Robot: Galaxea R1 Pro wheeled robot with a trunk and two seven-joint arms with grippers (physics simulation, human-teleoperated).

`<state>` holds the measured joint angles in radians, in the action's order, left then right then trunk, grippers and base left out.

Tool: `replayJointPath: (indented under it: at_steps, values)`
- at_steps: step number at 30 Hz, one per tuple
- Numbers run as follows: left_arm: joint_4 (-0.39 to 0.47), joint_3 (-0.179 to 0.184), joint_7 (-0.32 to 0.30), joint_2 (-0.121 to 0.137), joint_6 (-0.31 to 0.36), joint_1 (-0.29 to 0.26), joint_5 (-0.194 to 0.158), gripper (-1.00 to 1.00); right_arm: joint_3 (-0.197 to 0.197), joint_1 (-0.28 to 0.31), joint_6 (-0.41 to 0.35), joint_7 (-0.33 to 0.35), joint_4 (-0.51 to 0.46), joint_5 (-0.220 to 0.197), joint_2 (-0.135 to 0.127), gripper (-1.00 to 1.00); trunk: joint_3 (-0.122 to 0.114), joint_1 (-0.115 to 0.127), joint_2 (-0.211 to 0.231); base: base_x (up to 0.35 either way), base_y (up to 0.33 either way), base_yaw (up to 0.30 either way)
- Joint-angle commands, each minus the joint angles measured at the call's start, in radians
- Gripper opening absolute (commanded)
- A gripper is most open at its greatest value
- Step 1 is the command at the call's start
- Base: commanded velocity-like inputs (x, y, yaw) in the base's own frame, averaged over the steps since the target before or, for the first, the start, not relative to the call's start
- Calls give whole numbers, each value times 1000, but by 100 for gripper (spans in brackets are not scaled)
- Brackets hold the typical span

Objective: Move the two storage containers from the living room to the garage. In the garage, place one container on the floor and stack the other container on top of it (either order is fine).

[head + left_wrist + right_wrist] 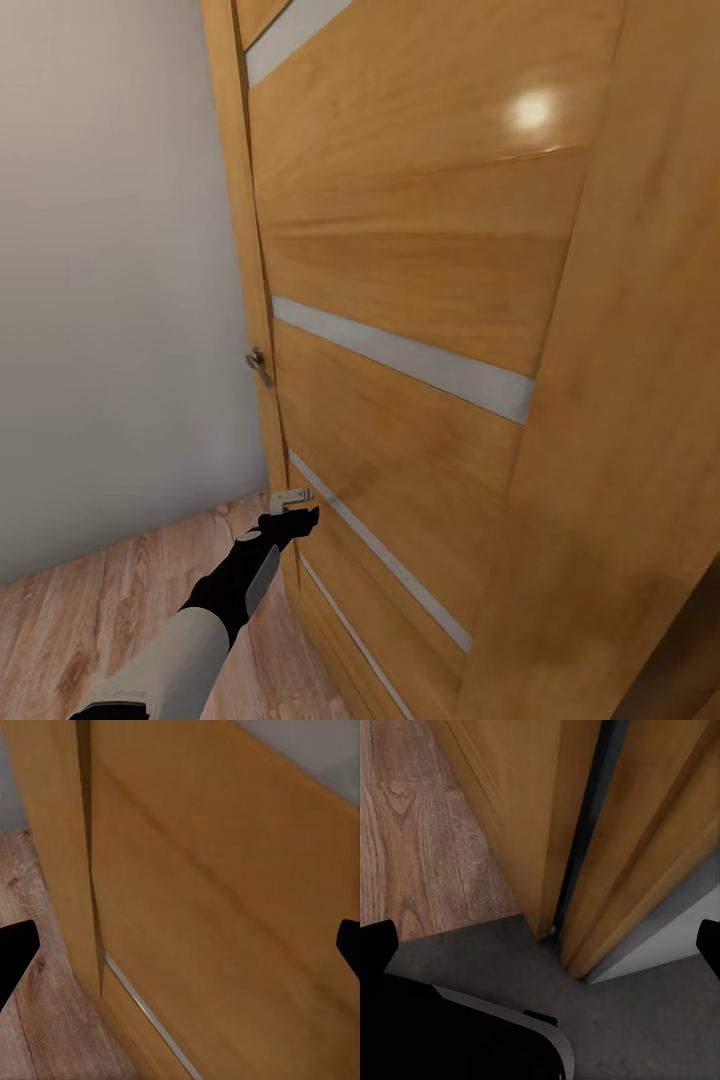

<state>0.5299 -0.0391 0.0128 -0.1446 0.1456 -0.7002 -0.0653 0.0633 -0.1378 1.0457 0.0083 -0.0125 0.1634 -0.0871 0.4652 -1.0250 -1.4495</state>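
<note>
Head view: wooden door w/ pale stripes spans 12 to 5 o'clock, metal handle at 9. Left arm reaches from 7 o'clock, left gripper right at the door's edge low down; can't tell its spread here.

Left wrist view: black fingertips sit far apart, so the claw is wide, holding nothing.

Right wrist view: tips at both borders, right gripper wide too, over the door's bottom edge where wood planks meet grey concrete floor.

No bins seen; I judge it's in transit, stacking still left. No writing or labels.
</note>
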Motion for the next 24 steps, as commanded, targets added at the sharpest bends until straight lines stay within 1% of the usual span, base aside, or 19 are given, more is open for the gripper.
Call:
replayJointPath:
  at_steps: [1, 7, 16, 24]
  values:
    - [2, -2, -1, -1, 6, 0, -10, 100, 6, 0, 1, 1, -1, -4, 0, 100, 1, 0, 0, 0, 0, 0]
    - [2, -2, -1, -1, 6, 0, -10, 100, 6, 0, 1, 1, -1, -4, 0, 100, 1, 0, 0, 0, 0, -24]
    - [2, -2, -1, -3, 6, 0, -10, 100, 6, 0, 1, 1, -1, -4, 0, 100, -3, 0, 0, 0, 0, -202]
    - [2, -2, -1, -3, 6, -1, -10, 100, 6, 0, 1, 1, -1, -4, 0, 100, -4, 0, 0, 0, 0, -35]
